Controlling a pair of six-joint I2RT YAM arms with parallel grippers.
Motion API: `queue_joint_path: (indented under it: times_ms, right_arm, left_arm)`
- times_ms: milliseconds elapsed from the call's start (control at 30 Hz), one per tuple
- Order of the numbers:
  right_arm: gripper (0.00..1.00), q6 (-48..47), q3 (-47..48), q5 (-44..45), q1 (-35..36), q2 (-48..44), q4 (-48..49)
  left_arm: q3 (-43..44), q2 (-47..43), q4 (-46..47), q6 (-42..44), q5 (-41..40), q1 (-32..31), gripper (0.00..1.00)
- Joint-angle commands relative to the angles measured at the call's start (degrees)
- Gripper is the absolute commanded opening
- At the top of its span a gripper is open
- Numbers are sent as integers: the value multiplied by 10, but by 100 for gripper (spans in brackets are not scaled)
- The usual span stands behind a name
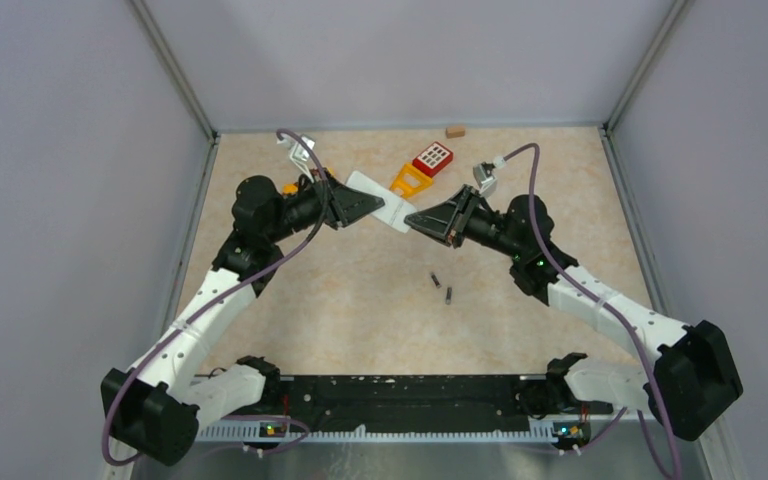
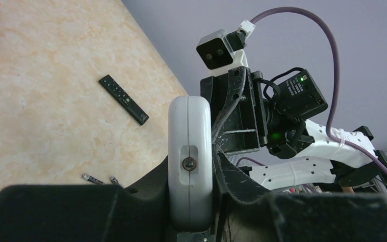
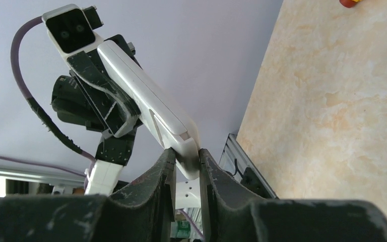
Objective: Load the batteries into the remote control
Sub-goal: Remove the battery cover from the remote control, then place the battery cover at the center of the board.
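The white remote control (image 1: 378,199) hangs in the air between both arms, above the back middle of the table. My left gripper (image 1: 360,205) is shut on the middle of it; in the left wrist view the remote (image 2: 190,131) stands on edge between the jaws of the gripper (image 2: 190,170), a screw showing on its side. My right gripper (image 1: 416,221) is shut on one end, and the right wrist view shows the remote's (image 3: 146,96) tip pinched between the fingertips of the gripper (image 3: 186,156). Two small dark batteries (image 1: 434,279) (image 1: 448,295) lie on the table below, also visible from the left wrist (image 2: 92,179) (image 2: 114,179).
A slim black remote (image 2: 123,99) lies on the table near the right arm. At the back sit a red keypad toy (image 1: 432,158), an orange piece (image 1: 410,180) and a small brown block (image 1: 454,130). Grey walls enclose the tabletop.
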Motion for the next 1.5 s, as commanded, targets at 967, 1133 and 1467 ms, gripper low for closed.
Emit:
queue_joint_path:
  times_ms: [967, 1133, 1467]
  right_arm:
    - [0, -105, -30, 101, -49, -73, -170]
    - [0, -138, -95, 118, -115, -65, -213]
    - [0, -160, -199, 134, -133, 20, -145]
  left_arm:
    - [-17, -5, -119, 130, -130, 0, 0]
    - [-31, -17, -123, 160, -82, 0, 0]
    - [-43, -21, -75, 170, 3, 0, 0]
